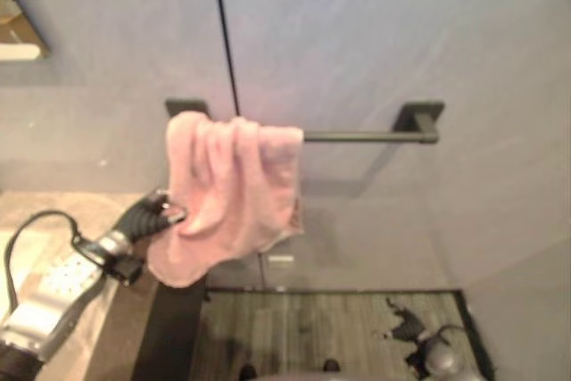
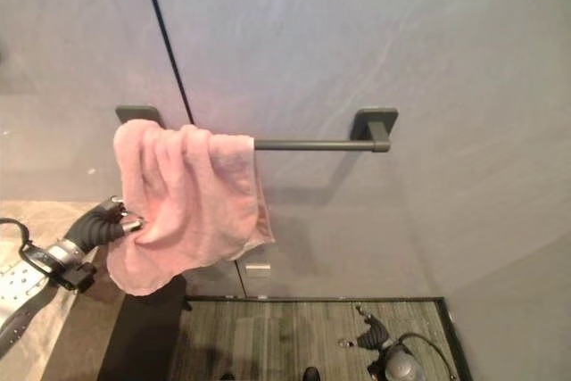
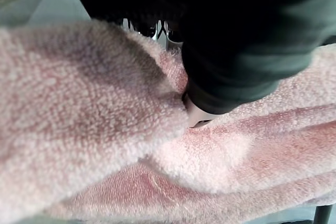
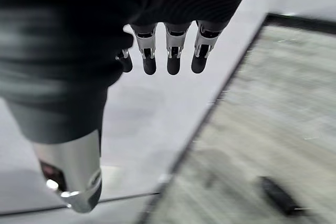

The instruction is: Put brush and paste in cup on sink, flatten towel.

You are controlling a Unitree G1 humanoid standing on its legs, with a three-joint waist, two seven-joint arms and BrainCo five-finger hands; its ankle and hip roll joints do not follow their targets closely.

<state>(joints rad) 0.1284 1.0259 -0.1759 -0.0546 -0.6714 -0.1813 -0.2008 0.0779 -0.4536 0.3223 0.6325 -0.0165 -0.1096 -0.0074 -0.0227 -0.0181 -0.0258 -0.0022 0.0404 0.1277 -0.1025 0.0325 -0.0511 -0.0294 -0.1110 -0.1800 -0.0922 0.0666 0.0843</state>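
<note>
A pink towel point(image 1: 234, 192) hangs bunched up over the left end of a dark towel bar point(image 1: 357, 136) on the grey wall. My left hand point(image 1: 147, 217) reaches up from the lower left to the towel's left edge, about halfway down. Its fingers are curled into the cloth and pinch a fold. In the left wrist view the thumb point(image 3: 197, 116) presses into the pink towel point(image 3: 79, 108), and the fingers are partly sunk behind a thick fold. My right hand point(image 4: 168, 51) hangs low over the floor, fingers straight and holding nothing.
The right half of the bar is bare, ending at a dark bracket point(image 1: 419, 119). A beige stone counter point(image 1: 89, 211) lies at the left below my left arm, with a dark cabinet side point(image 1: 169, 327) under it. Grey striped flooring point(image 1: 312, 327) runs below the wall.
</note>
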